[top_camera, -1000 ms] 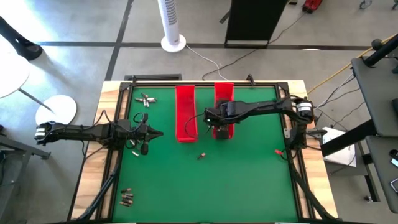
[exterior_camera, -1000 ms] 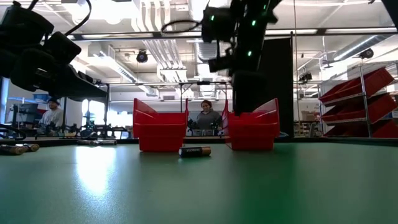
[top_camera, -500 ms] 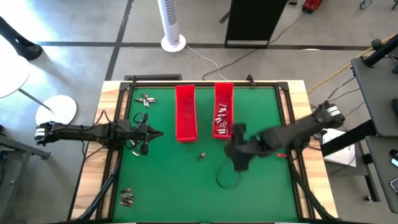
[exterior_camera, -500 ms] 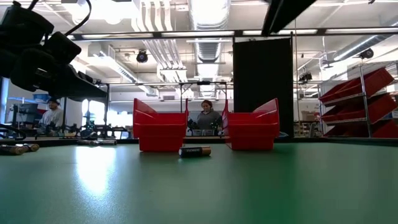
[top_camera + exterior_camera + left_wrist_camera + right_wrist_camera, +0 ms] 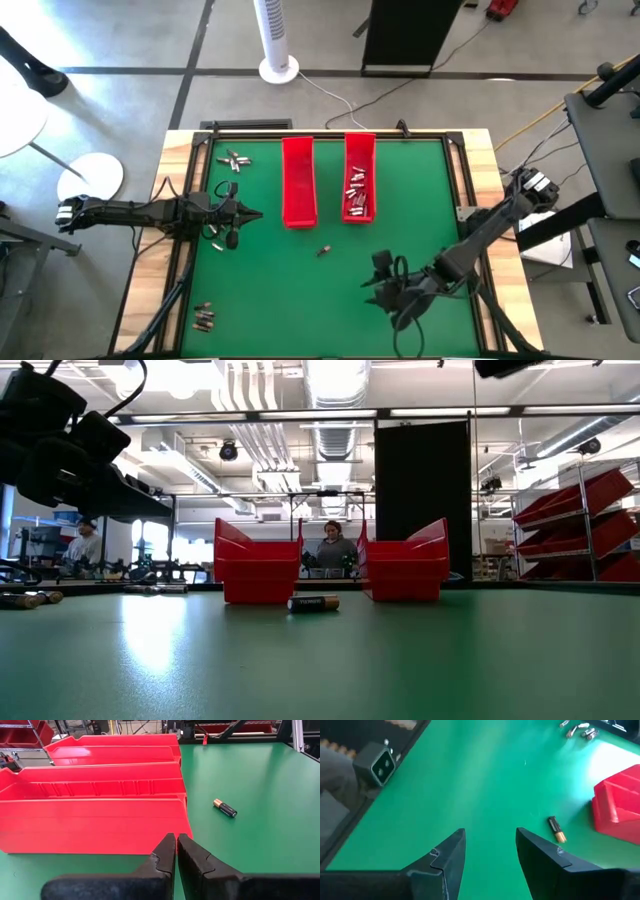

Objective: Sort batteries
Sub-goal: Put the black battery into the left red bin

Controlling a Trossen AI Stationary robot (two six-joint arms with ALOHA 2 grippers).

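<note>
Here, at the table's left edge, your left gripper (image 5: pixel 240 213) sat pinched shut on nothing, parked as if waiting. Loose batteries (image 5: pixel 234 160) lay near the far left corner and more (image 5: pixel 204 318) near the near left corner. Mid-table, the left tray (image 5: pixel 298 182) looked bare; the right tray (image 5: pixel 359 179) held silvery cells. One dark battery (image 5: pixel 323 250) lay just before the trays. Your right gripper (image 5: pixel 385 297) hung partly open and empty toward the near right, probably lining up on that cell.
</note>
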